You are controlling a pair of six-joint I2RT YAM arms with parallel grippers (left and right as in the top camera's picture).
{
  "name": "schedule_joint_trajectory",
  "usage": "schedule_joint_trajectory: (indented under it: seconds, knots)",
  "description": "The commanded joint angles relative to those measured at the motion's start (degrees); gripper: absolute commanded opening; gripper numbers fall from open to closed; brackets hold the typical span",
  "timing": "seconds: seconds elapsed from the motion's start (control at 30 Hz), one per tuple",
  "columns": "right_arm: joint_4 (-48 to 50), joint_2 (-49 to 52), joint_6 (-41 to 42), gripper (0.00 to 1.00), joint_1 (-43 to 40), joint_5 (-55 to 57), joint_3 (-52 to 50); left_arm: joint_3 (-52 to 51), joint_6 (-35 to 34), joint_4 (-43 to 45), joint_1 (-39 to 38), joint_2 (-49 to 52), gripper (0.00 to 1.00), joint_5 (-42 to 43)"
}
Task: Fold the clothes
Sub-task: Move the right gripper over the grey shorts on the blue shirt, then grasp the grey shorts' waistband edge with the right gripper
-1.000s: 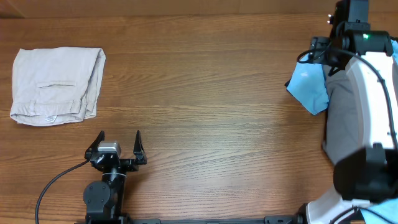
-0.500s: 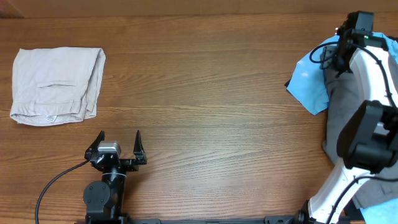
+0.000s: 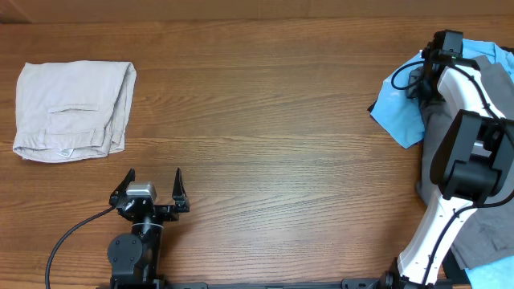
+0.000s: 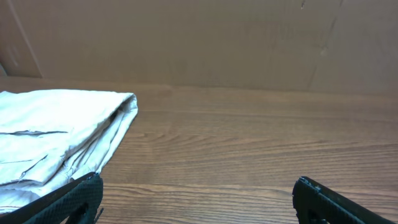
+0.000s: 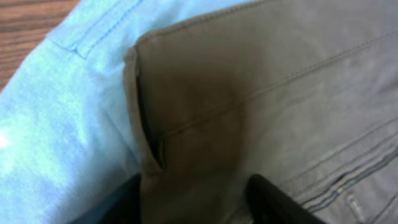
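Note:
The dark grey shorts [image 3: 434, 156] lie at the right edge of the table, on top of a light blue T-shirt [image 3: 399, 108], and my right arm covers much of them. My right gripper [image 3: 430, 74] is down at their far edge. In the right wrist view a corner of the shorts [image 5: 261, 93], with a stitched hem, lies between the open fingers [image 5: 202, 199], and the blue T-shirt [image 5: 68, 118] lies under it to the left. My left gripper [image 3: 153, 186] is open and empty near the front edge; it also shows in the left wrist view [image 4: 199, 199].
Folded pale beige shorts [image 3: 72, 108] lie at the far left, also in the left wrist view [image 4: 56, 134]. Bare wood table [image 3: 273, 136] spans the middle. A brown wall runs along the back edge.
My right wrist has swung and dropped from the far right corner onto the far edge of the grey shorts. The left arm and the beige shorts have not moved.

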Motion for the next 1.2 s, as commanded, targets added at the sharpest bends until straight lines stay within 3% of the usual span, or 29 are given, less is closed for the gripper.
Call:
schedule_joint_trajectory:
  seconds: [0.0,0.27,0.37,0.53,1.17]
  knots:
    - [0.7,0.2,0.0,0.53,-1.2,0.4,0.8,-0.4,-1.0,0.2,0.5,-0.6,1.0,-0.4]
    - [1.0,0.3,0.0,0.53,-3.6,-6.1,0.8,-0.4,-1.0,0.2,0.5,-0.6,1.0,-0.4]
    - [1.1,0.2,0.0,0.62,-3.8,-7.5,0.8,-0.4,-1.0,0.2,0.5,-0.6,1.0,-0.4]
    - [1.9,0.2,0.0,0.64,-3.8,-9.5,0.9,-0.4,-1.0,0.2,0.5,-0.6,1.0,-0.4]
    - [2.8,-1.4,1.6,0.66,-4.7,-6.3,2.4,-0.4,-1.0,0.2,0.5,-0.6,1.0,-0.4]
